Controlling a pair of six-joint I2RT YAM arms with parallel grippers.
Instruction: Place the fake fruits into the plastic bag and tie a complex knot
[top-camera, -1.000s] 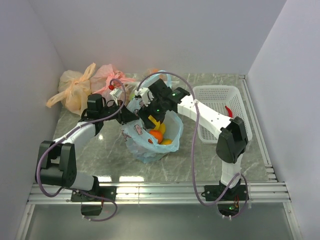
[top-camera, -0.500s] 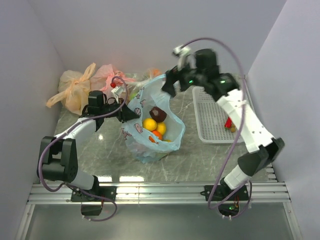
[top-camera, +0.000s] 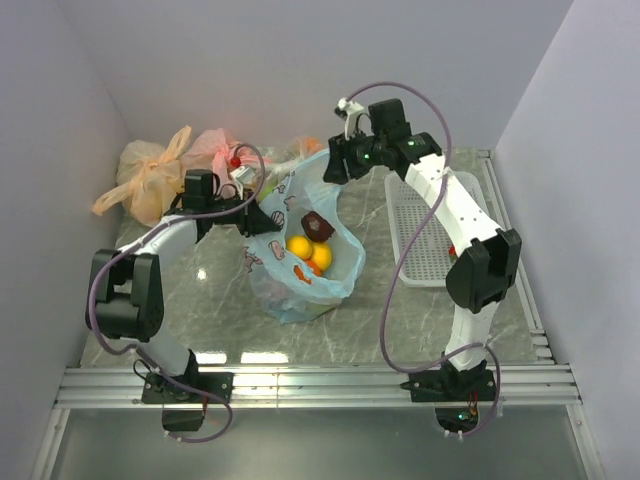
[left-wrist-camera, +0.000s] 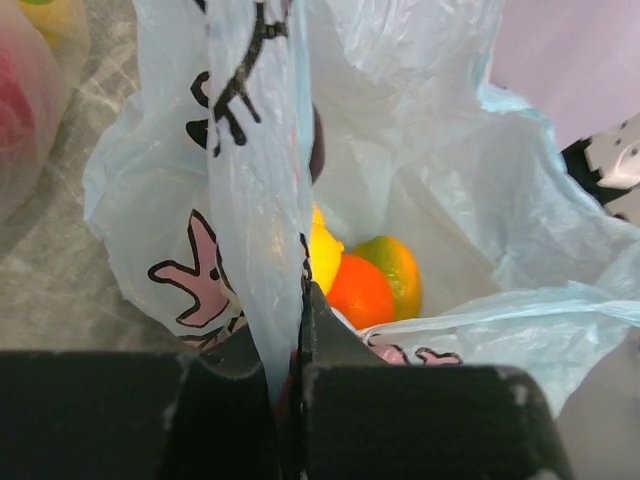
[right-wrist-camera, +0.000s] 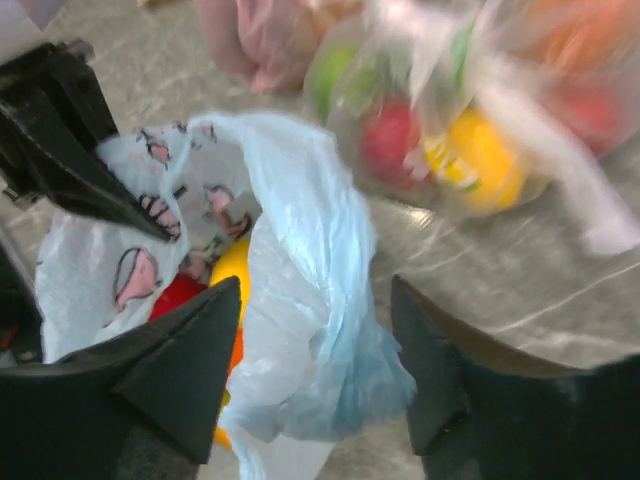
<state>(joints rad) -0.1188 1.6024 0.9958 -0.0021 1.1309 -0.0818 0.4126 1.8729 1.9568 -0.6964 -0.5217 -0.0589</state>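
The bag is held clamped by the left gripper; its free rim is seen just below the right gripper (spread apart).

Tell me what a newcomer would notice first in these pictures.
The light blue cartoon-print plastic bag gapes open mid-table, with a yellow fruit, an orange one and a dark purple-brown one inside. The left arm's jaws are shut on its left rim; the right arm's jaws stand open with the far rim between them. An orange bag and a pink bag sit back left, a white basket at right.
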